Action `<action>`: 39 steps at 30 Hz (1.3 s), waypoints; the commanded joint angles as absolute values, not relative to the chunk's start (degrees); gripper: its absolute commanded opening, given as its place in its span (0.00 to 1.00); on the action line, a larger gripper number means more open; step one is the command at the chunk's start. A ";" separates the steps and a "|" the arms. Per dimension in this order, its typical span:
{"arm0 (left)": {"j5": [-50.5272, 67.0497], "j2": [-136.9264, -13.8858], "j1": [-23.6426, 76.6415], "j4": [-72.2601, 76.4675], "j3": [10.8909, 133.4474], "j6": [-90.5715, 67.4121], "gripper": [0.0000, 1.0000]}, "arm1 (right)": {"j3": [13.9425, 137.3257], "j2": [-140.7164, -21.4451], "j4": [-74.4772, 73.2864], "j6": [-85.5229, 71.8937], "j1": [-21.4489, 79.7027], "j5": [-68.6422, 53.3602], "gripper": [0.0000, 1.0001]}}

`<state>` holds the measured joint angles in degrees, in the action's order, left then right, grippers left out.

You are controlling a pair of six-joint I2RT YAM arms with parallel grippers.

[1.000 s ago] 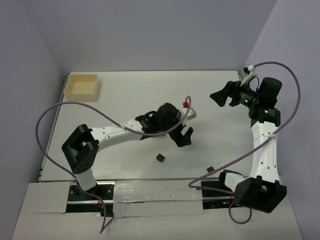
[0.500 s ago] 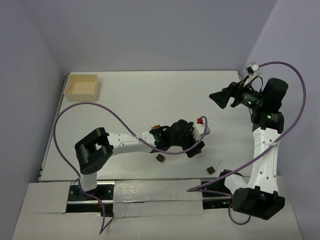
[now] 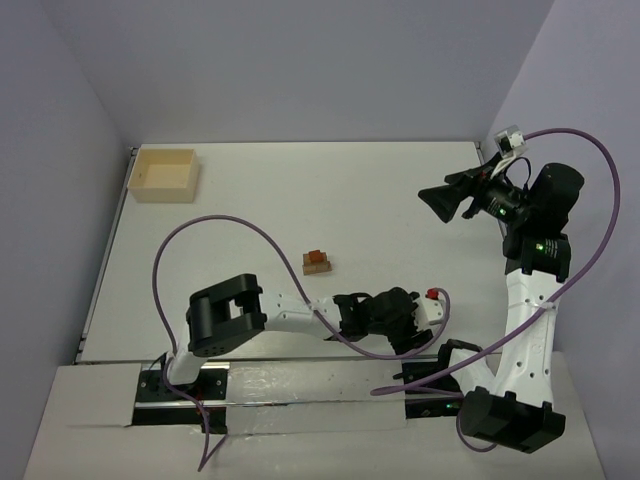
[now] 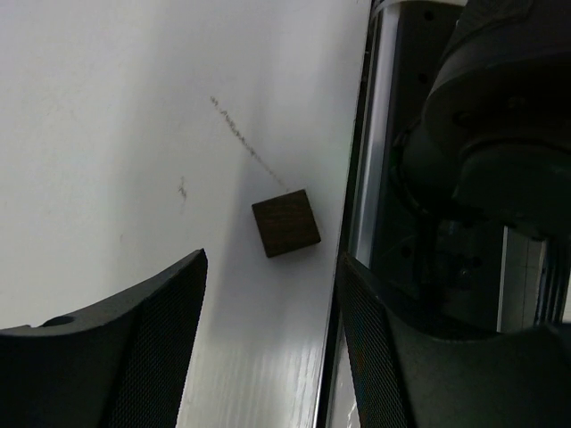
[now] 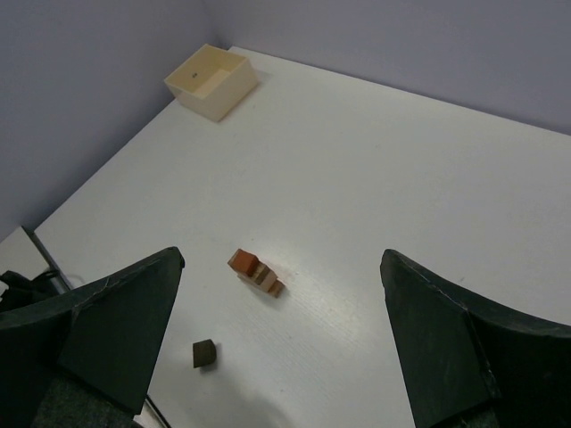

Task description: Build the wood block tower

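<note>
The wood block tower [image 3: 318, 261] stands mid-table, a tan base with a reddish-brown piece on it; it also shows in the right wrist view [image 5: 257, 272]. My left gripper [image 3: 405, 338] is low at the near edge, by the right arm's base. It is open [image 4: 271, 267], and a dark brown cube [image 4: 285, 223] lies just beyond its fingertips, next to the table's edge rail. My right gripper [image 3: 437, 197] is raised at the far right, wide open and empty [image 5: 281, 256]. A second dark brown cube [image 5: 204, 353] lies nearer the front edge than the tower; in the top view the left arm hides it.
A pale square wooden box [image 3: 163, 173] sits at the far left corner and shows in the right wrist view [image 5: 212, 80]. The left arm's purple cable [image 3: 250, 232] loops over the table's left half. The right arm's black base [image 4: 482, 178] stands beside the cube.
My left arm has swung from the table's middle to the right and down to the near edge, which uncovers the tower. The right arm has hardly moved.
</note>
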<state>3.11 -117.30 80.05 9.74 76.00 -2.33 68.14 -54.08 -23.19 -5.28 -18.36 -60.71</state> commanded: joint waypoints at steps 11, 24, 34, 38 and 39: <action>0.53 -124.06 81.12 8.92 86.13 -2.37 0.65 | 69.37 -53.88 -24.27 -2.80 -18.72 -57.47 1.00; 1.76 -126.54 81.30 9.44 85.22 -3.02 0.64 | 69.87 -54.31 -26.09 -0.93 -18.72 -57.18 1.00; 0.36 -129.01 81.83 8.63 86.04 -3.16 0.61 | 69.87 -54.58 -26.28 -0.62 -18.72 -57.05 1.00; 0.35 -128.76 81.83 8.22 85.60 -3.03 0.55 | 69.96 -54.84 -26.28 -0.70 -18.72 -57.13 1.00; -0.61 -128.44 81.73 8.26 85.29 -2.76 0.52 | 70.01 -54.94 -26.32 -0.66 -18.72 -57.17 1.00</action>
<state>0.45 -127.44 81.34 8.78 84.16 -2.52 68.16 -54.68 -26.64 -1.37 -18.41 -57.39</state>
